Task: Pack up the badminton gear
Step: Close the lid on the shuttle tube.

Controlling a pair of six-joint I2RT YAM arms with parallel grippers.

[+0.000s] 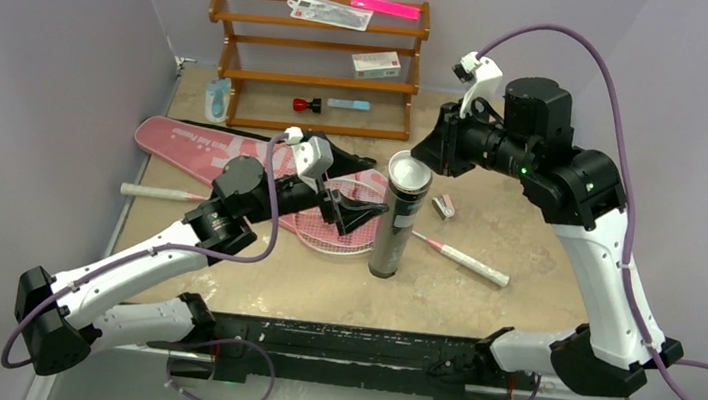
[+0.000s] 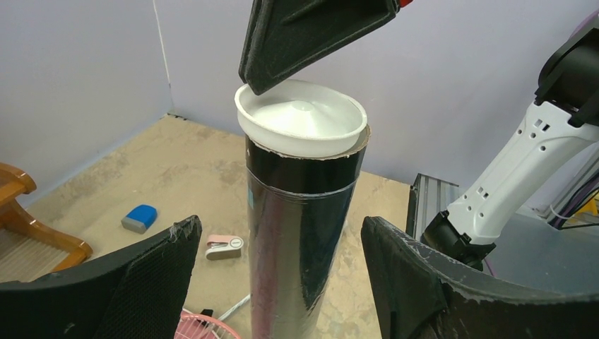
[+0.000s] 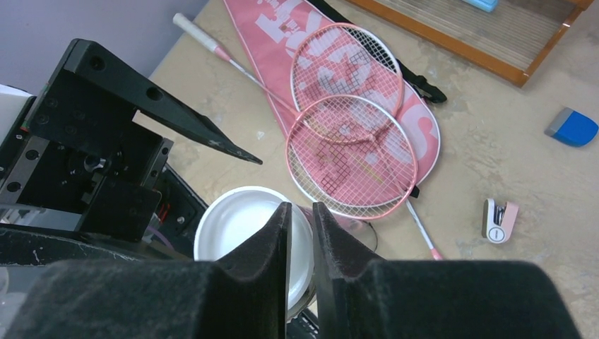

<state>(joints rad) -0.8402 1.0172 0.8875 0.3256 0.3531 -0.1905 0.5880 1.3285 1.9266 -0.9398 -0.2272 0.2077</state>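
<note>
At frame centre of the top view, the black tube (image 1: 393,230) stands upright. The left gripper (image 2: 281,236), jaws apart, flanks it as a steadying guard, while the right gripper (image 3: 301,212), fingers nearly together, seemingly presses the white cap (image 3: 236,229) home.

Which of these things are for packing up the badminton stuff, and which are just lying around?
For the job: two rackets, pink bag, black tube, white cap on top of the tube.

Just lying about: wooden rack, white box on the rack, blue block, small pink clip.
</note>
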